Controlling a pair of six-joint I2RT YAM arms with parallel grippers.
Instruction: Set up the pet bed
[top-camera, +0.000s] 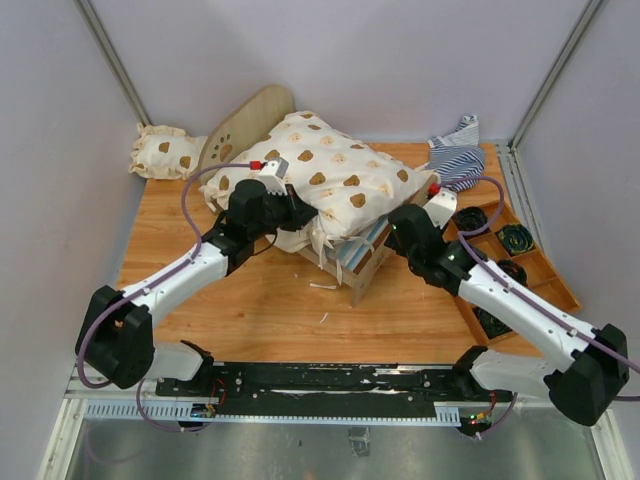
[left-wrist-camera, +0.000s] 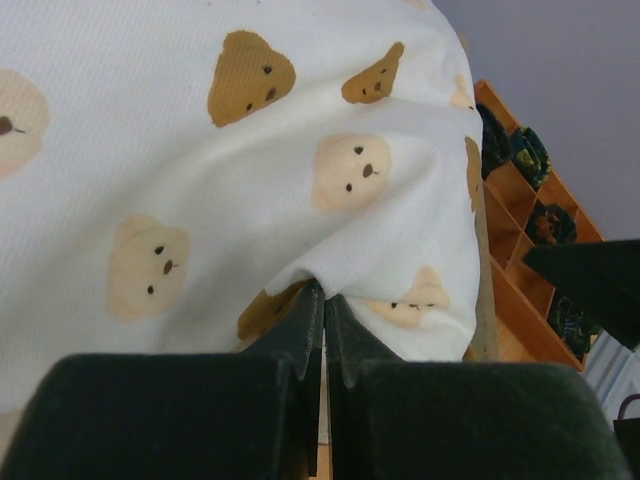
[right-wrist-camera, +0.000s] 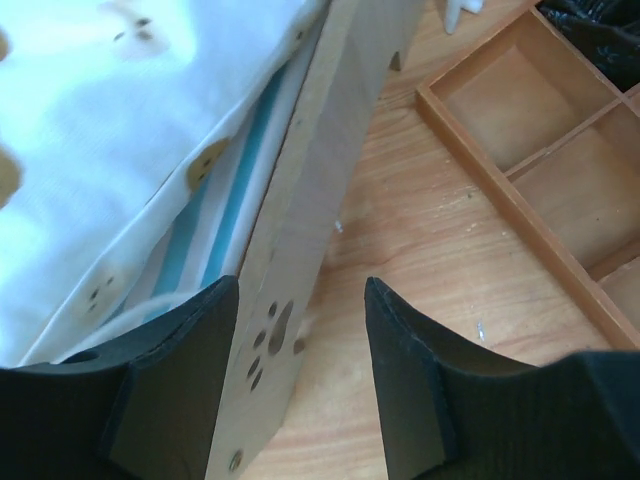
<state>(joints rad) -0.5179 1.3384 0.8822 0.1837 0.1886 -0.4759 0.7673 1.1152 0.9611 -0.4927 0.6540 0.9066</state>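
Looking down the right wrist view, I see the pet bed (right-wrist-camera: 320, 150) at mid-table. Its wooden board runs lengthwise away from me between the half-open, empty jaws of my right gripper (right-wrist-camera: 300, 290). My left gripper (left-wrist-camera: 323, 295) is pinched tight on the cushion (left-wrist-camera: 200, 180).

Nothing to read here, no words, numbers or brand marks: only a paw-print cutout (right-wrist-camera: 268, 345) in the pet bed (right-wrist-camera: 320, 180) end board, and bear faces on the cushion (left-wrist-camera: 200, 150).
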